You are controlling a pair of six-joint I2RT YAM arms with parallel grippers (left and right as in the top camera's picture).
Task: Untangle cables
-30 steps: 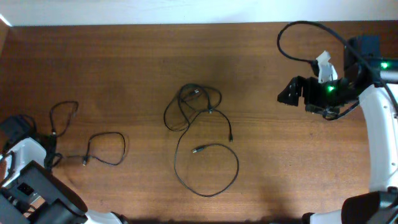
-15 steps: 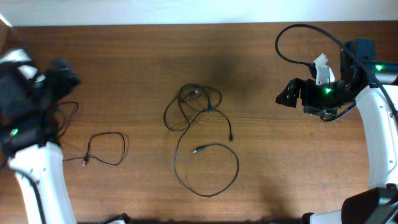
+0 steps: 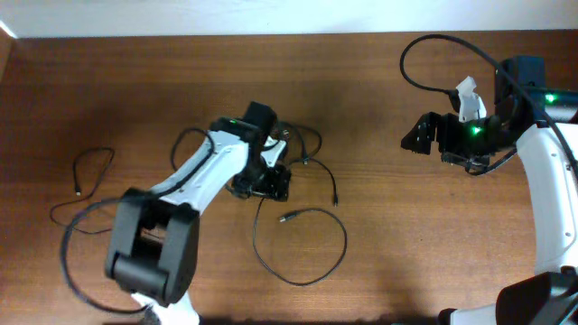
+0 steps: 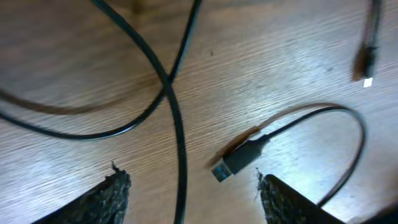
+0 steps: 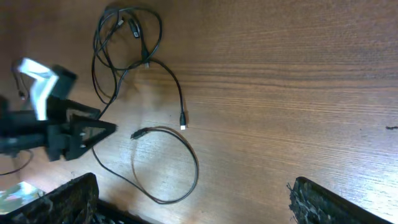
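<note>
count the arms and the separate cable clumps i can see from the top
arms: 2 (left arm, right arm)
cable clumps: 2 (tangle mid-table, loose cord at far left)
total: 4

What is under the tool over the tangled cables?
Its own camera shows crossed black cables and a USB plug on the wooden table. Overhead, the left tool hides part of them.

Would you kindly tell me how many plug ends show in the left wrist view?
2. The blue-tipped plug lies at lower centre; the small plug sits near the upper right edge. More may lie out of frame.
</note>
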